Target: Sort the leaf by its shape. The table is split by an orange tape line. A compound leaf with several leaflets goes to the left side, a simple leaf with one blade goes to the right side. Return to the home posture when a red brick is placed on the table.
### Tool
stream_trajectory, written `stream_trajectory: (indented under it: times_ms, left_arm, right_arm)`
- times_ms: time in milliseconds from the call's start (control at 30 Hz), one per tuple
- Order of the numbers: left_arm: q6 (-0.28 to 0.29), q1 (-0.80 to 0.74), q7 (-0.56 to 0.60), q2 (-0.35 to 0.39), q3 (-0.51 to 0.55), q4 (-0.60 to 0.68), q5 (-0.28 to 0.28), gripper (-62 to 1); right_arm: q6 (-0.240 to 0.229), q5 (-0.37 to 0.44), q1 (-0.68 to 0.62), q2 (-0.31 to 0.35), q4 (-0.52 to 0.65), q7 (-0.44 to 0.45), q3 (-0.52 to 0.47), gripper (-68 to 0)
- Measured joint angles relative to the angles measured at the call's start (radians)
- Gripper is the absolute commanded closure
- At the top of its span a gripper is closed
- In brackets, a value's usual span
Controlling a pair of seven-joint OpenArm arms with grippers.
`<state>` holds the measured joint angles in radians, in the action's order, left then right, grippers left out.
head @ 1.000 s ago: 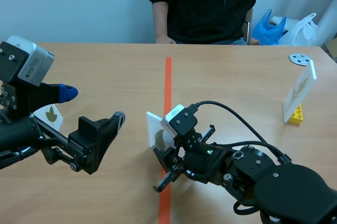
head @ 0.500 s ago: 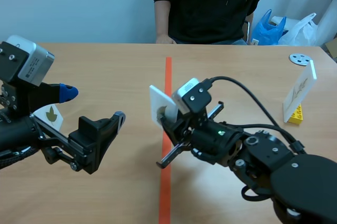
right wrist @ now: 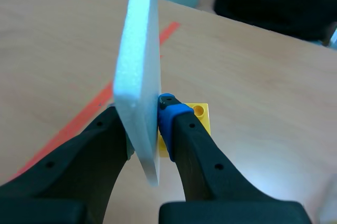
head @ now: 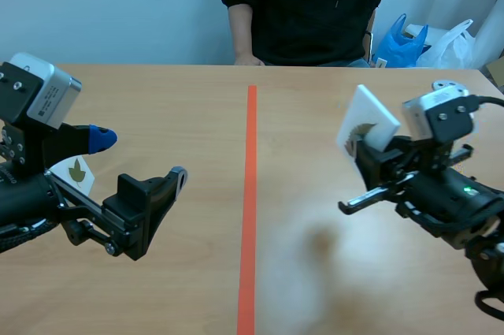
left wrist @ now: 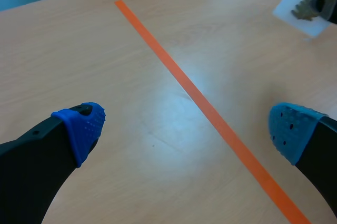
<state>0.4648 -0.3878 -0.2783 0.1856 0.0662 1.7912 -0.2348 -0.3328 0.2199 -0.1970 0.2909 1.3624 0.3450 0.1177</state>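
At 3 o'clock of the orange tape line (head: 250,193), over the wooden table (head: 315,98), we find the right gripper (head: 364,148) pinching a flat white foam card (head: 368,118). A finger half hides its leaf print. Only the right wrist view shows the card edge-on and granular, with a yellow studded brick (right wrist: 202,116) past its lower edge. The left gripper (left wrist: 184,129) rests with its dotted blue pads spread wide.
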Motion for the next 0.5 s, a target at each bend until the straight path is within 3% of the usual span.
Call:
stream_trajectory:
  times_ms: [167,300,500]
  left_arm:
    - [0.000,0.000,0.000,0.000,0.000,0.000,0.000,-62.3]
    - [0.000,0.000,0.000,0.000,0.000,0.000,0.000,-62.3]
    - [0.000,0.000,0.000,0.000,0.000,0.000,0.000,-62.3]
  right_arm:
    - [0.006,0.056,-0.046,0.000,0.003,-0.078,-0.126,-3.7]
    - [0.080,0.119,-0.047,0.000,-0.012,-0.113,-0.179,-3.7]
    - [0.101,0.150,0.041,0.000,-0.171,-0.140,-0.191,-3.7]
